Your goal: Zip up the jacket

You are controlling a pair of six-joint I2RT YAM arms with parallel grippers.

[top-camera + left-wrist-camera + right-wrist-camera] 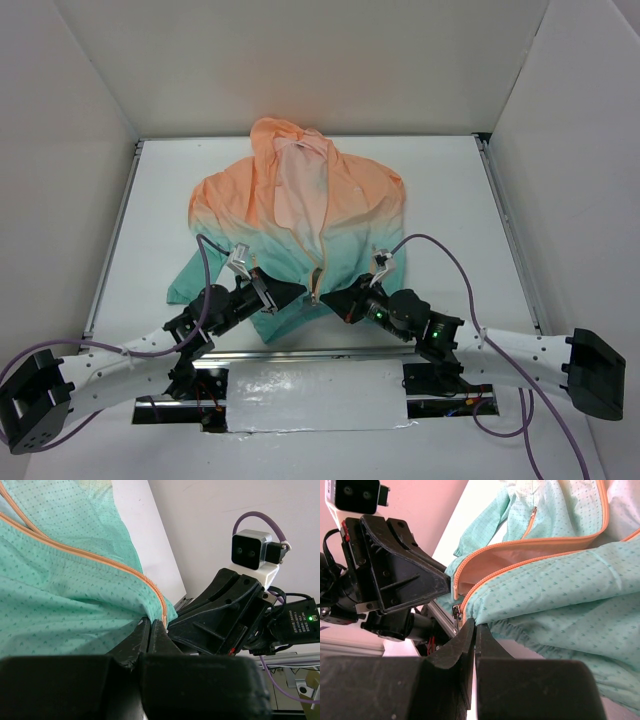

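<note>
A white desk [450, 200] is sitting inside plain white walls, with both arm bases at its near edge. The jacket [300, 200] is lying flat on its back in the middle of the desk, hood pointing to the far wall and hem reaching the near edge. Peach-orange is fading into teal about halfway down. Its orange front zipper [322, 240] is running down the centre and standing open, with pale lining showing between the upper panels.

The two arms are meeting at the bottom of the zipper, tips nearly touching each other. The left fingers [295, 292] are pressing tightly together, no gap showing, and in the left wrist view they [151, 630] are pinching the teal hem just where the line of orange teeth [100, 560] is ending. The black body of the right arm [225, 615] is sitting just beside them.

The right fingers [335, 298] are likewise pressed fully together. In the right wrist view their tips [474, 627] are lying against the gathered hem of the other panel and seem to be nipping its edge, though the fabric between them is hard to make out. The metal slider [456, 612] is hanging just beside those tips, at the point where the two rows of teeth are converging. A pocket zip [530, 522] is showing farther up the teal cloth.
</note>
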